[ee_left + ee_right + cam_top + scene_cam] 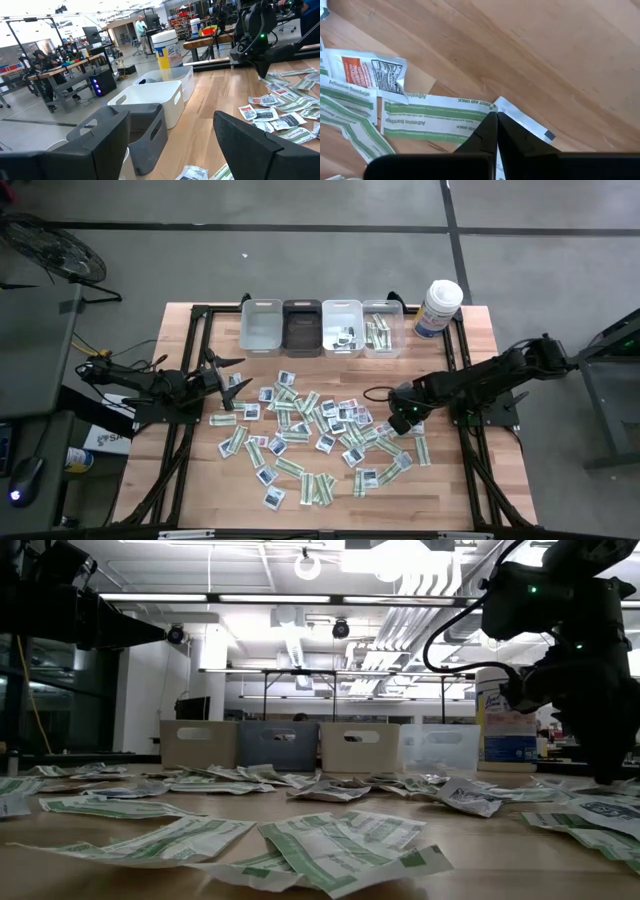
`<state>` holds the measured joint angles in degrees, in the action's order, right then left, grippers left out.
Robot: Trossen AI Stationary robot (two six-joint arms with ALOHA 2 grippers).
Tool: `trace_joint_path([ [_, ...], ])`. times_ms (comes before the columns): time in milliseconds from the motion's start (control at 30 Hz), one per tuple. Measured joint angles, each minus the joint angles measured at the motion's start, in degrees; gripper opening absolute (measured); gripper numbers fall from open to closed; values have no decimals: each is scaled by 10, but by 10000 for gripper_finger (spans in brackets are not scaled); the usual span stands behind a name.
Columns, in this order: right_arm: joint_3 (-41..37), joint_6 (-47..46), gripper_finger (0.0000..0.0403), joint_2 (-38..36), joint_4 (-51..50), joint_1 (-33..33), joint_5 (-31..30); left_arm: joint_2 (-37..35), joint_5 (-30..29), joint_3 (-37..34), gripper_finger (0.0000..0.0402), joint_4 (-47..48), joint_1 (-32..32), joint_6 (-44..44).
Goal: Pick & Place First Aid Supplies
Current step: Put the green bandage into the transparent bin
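Across the pale wooden bench (480, 360) lay the first aid supplies (320, 435), a loose scatter of green-striped and white packets around its middle. Four bins (322, 328) and a white canister (438, 308) stood along the far edge. Right hand (496, 117) had its fingers pinched together on a green-striped bandage packet (437, 120) at the scatter's right side. Left hand (238, 375) hovered wide at the left. Behind stretched a workshop with desks, ceiling lights and people.
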<state>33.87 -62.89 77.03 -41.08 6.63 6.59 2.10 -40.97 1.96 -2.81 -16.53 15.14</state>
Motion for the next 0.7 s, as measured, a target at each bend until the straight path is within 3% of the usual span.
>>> trace_joint_path([
  [700, 2, -28, 0, -199, -9, 0, -33, 0, 0, 0, 280, 0, 0, 0],
])
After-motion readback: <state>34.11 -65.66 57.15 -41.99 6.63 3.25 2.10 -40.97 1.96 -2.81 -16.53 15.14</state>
